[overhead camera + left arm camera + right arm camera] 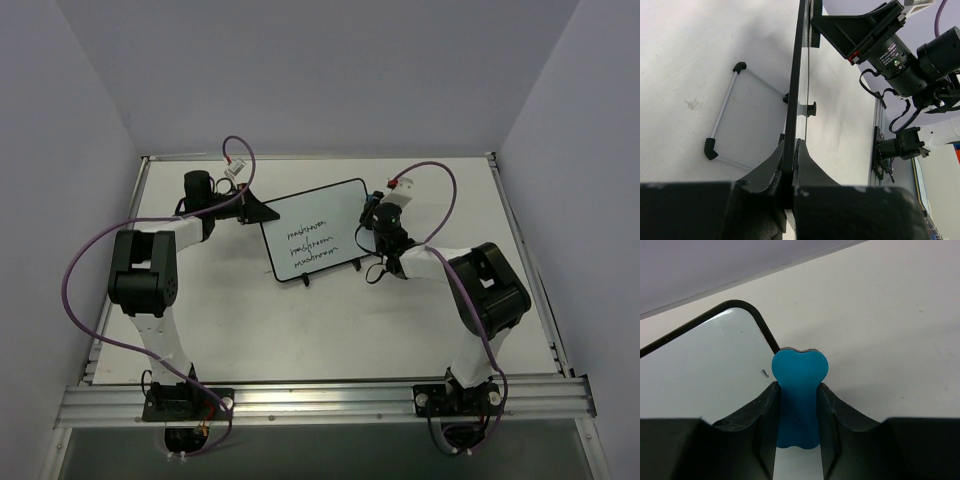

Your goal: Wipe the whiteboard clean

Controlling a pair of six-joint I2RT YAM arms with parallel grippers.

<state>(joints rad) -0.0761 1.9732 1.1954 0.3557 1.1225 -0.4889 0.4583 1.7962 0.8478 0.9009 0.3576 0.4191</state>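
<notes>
The whiteboard [315, 232] stands in the middle of the table, black-framed, with three lines of black handwriting. My left gripper [262, 213] is shut on the whiteboard's left edge; in the left wrist view the frame [796, 90] runs edge-on between the jaws of my left gripper [791, 150]. My right gripper [374, 213] is at the board's right edge, shut on the blue bone-shaped eraser [799, 395]. In the right wrist view the eraser's tip sits over the board's rounded corner [747, 310], with my right gripper [799, 405] around its waist.
The white tabletop [420, 320] is bounded by a metal rail at the front [320, 395] and grey walls around. In the left wrist view a small wire stand [722, 112] lies behind the board, and the right arm's wrist [900, 50] shows beyond it.
</notes>
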